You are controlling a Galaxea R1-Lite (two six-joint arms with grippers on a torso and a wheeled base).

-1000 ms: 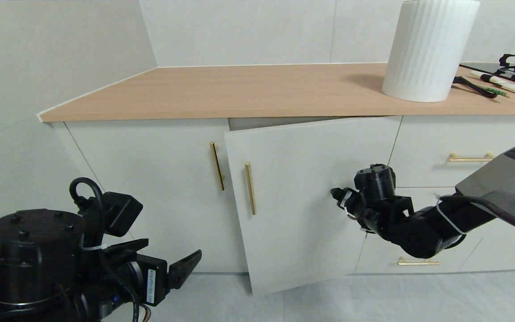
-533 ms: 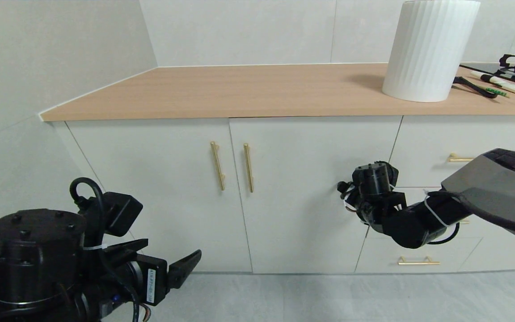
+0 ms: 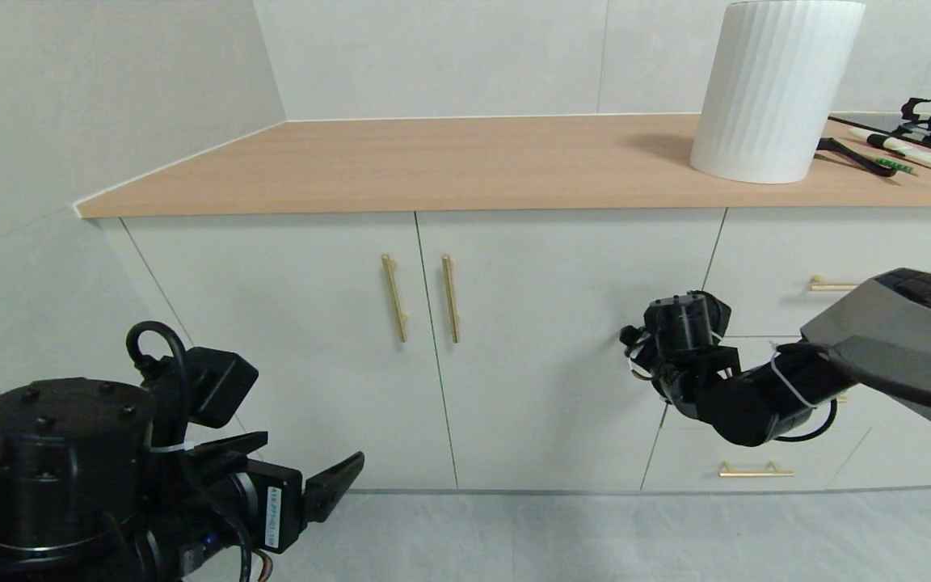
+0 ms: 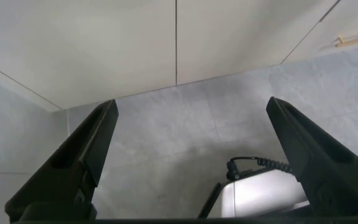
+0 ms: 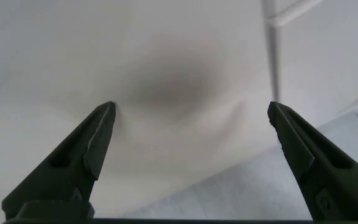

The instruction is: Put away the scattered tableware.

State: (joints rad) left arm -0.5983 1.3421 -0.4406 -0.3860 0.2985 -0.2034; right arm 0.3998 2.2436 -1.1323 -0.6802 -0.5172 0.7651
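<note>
The tableware (image 3: 894, 149) lies far right on the counter (image 3: 433, 162), partly cut off and hard to tell apart, beside a tall white pot (image 3: 773, 89). The right gripper (image 5: 191, 106) is spread wide and empty, close up to the closed cabinet door (image 3: 546, 323). The left gripper (image 4: 191, 102) gapes empty above the floor (image 4: 166, 143).

Closed cabinet door (image 3: 546, 323) against right hand (image 5: 190, 111)

Soft, even, bright light fills the kitchen. The white ribbed container (image 3: 773, 89) throws a faint, blurred-edged shadow leftward onto the countertop (image 3: 433, 162), so the light arrives from the right and above. The cabinet doors (image 3: 554, 339) are evenly lit, and the brass handles (image 3: 450, 299) gleam weakly. In the head view the wide lens bows the countertop's front edge and tilts the container.
</note>
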